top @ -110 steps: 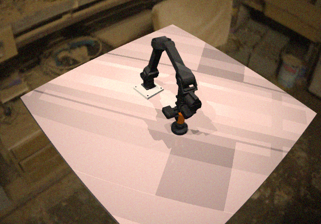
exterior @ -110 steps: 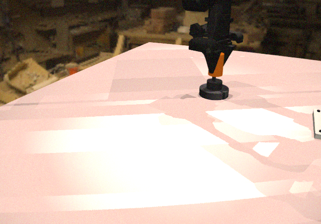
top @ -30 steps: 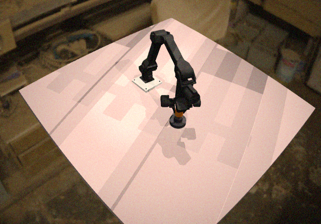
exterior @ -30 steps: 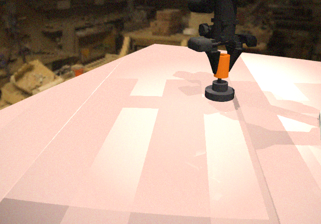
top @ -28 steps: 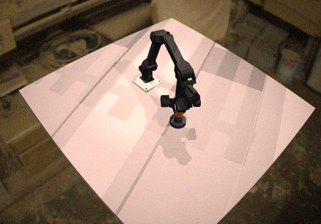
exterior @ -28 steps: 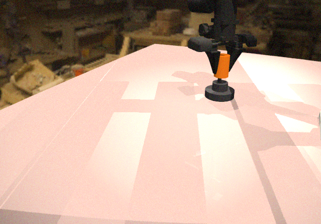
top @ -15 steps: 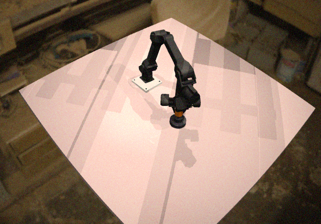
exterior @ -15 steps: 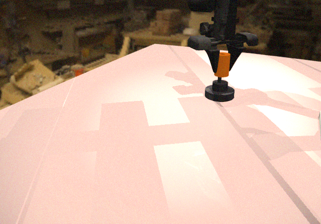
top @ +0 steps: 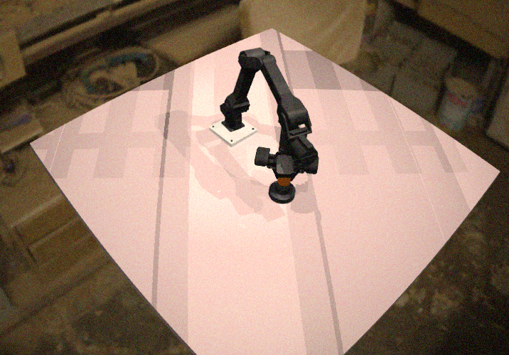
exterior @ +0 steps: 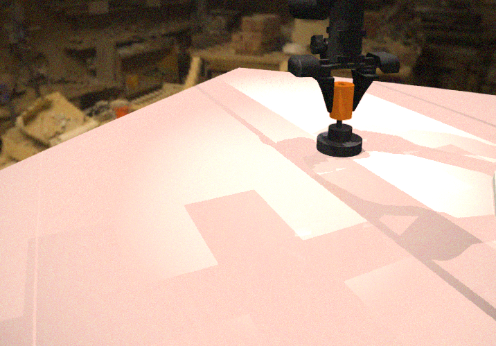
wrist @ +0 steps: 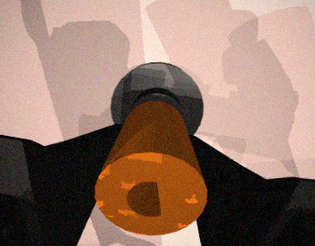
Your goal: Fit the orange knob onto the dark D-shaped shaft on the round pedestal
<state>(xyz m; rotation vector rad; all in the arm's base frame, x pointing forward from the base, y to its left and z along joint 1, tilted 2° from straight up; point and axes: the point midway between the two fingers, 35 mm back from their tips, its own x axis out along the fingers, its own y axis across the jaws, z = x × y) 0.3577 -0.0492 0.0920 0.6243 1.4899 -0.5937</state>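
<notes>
Orange knob [exterior: 341, 100] reads rigid, light, smooth-sided; your jaws sit clamped partway on its flanks, above the shaft [exterior: 339, 123]. Grip mid-height, so twisting doesn't slip.

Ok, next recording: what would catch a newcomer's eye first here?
The orange knob, the only bright thing in view, clamped upright in the black claw. Directly beneath it sits the dark round pedestal on the pink table, with a thin stretch of shaft showing between them, so the knob is not pushed down.
</notes>
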